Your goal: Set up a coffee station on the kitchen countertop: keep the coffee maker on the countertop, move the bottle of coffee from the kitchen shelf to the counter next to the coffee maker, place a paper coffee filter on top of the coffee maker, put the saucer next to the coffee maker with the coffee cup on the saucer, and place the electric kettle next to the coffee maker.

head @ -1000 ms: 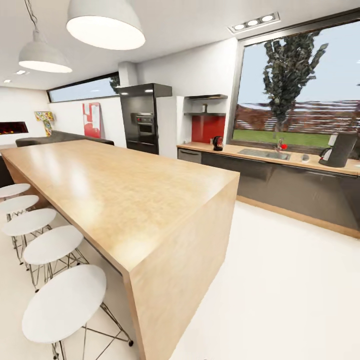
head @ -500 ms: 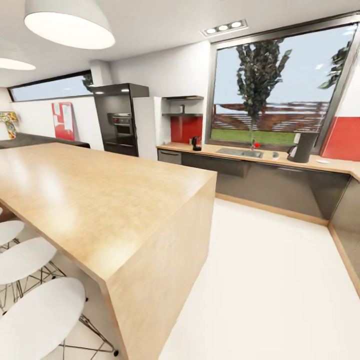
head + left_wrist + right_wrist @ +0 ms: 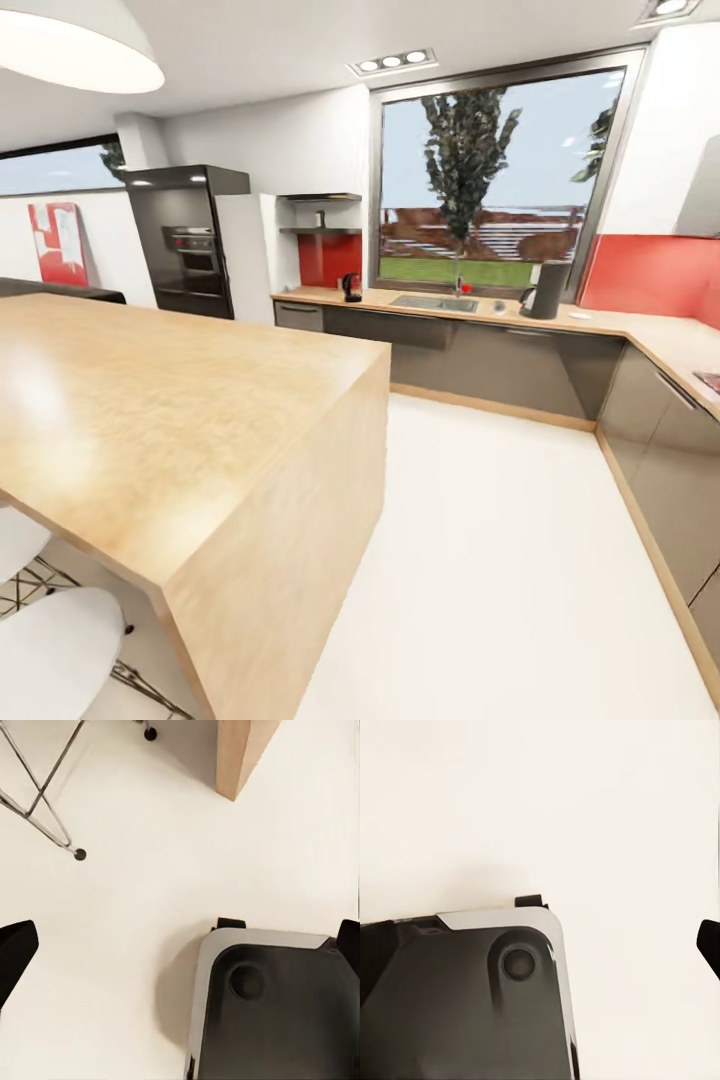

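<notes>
1 coffee maker (image 3: 548, 289), 1 electric kettle (image 3: 351, 287), 2 stools (image 3: 55, 655), 1 oven (image 3: 196, 252).

Two dark fingertips (image 3: 13, 952) of the left gripper (image 3: 180, 949) are seen spread wide apart, with nothing held between them. Below them the pale floor (image 3: 150, 892) and the robot's grey-and-black base (image 3: 277, 1012) are seen; beyond, a stool's wire legs (image 3: 45, 810) and a wooden corner (image 3: 241, 754).
</notes>
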Robot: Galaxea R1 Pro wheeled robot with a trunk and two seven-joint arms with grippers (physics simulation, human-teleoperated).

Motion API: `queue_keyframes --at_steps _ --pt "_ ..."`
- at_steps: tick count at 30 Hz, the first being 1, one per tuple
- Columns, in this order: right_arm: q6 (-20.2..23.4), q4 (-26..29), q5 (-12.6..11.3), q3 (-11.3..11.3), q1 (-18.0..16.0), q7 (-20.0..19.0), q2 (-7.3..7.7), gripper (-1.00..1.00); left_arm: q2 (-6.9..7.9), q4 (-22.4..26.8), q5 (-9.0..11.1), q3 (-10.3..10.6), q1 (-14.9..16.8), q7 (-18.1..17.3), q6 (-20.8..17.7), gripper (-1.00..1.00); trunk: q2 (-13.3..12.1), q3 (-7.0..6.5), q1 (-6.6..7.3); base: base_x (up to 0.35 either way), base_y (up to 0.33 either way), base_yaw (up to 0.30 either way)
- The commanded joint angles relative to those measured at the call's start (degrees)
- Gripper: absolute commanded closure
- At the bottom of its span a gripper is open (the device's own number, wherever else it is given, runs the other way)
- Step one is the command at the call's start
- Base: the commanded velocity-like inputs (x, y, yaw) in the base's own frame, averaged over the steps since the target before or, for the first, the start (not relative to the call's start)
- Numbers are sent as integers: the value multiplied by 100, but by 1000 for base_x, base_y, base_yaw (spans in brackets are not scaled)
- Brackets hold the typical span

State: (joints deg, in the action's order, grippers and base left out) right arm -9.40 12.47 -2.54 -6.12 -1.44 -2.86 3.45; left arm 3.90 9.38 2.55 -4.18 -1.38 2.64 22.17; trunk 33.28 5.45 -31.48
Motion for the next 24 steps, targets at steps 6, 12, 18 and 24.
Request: queue_keyframes --at_steps 6,12,18,24 --pt "-19 -7 -27 -29 -5 -30 2 -100 0 11 26 -13 -3 -10 7 -100 -234 -93 130 0 0 -276" --pt "-21 -7 -27 -29 -5 -30 0 -100 -2 11 26 -13 -3 -10 7 -100 -475 -188 262 0 0 -276" --pt "-19 -7 -27 -29 -5 -30 -2 -100 -3 11 26 -13 -3 -10 2 -100 -716 -283 394 0 0 -276" --pt "-27 -7 -33 -36 -5 -30 -2 -100 -3 11 26 -13 -3 -10 -2 -100 -956 -377 526 0 0 -276"
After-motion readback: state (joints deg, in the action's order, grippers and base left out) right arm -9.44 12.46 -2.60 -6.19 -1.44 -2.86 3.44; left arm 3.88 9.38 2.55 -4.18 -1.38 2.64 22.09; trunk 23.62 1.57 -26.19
